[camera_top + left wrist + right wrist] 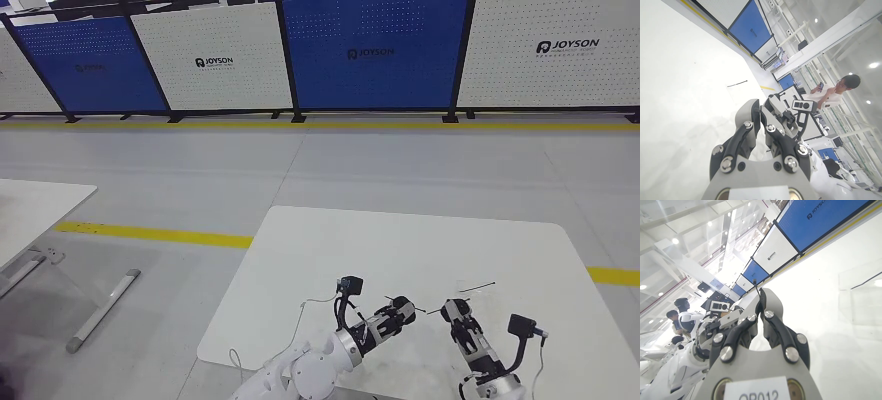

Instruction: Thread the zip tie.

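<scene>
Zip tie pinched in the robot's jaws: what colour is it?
Black. The zip tie shows best in the right wrist view.

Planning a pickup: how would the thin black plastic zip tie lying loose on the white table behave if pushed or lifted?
The thin black plastic zip tie lies flat on the white table, so a push would probably slide it. So slender, it likely flexes when lifted by one end.

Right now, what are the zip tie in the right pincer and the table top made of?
The zip tie: thin black strip with a square head, likely nylon plastic, matte. The table: smooth white top, faint sheen; probably laminate, unsure.
</scene>
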You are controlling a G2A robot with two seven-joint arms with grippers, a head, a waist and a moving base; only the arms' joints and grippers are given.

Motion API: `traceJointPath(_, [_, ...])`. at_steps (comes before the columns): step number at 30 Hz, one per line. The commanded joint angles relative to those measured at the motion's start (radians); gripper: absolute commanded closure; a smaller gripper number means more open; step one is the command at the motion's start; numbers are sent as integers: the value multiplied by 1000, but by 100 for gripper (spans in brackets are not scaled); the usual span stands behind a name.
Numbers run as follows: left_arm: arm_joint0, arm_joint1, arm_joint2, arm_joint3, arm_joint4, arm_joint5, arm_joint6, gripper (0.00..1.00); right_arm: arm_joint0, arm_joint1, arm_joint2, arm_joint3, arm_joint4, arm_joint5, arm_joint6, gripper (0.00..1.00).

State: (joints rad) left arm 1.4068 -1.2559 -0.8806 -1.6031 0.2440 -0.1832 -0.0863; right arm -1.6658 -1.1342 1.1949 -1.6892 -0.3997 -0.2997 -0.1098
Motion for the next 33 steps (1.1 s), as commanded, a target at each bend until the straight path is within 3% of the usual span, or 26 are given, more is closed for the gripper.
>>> traceJointPath(1, [0,0,0,0,0,0,0,100,0,0,0,-1,-1,1,0,100])
traceJointPath(7, [0,0,0,0,0,0,0,100,0,-1,1,-3,3,3,-1,100])
traceJointPath(15, [0,0,0,0,0,0,0,100,-17,-6,18,-9,18,-37,-24,100])
traceJointPath(33, [0,0,0,0,0,0,0,100,-1,-22,8,-4,-29,-4,-10,100])
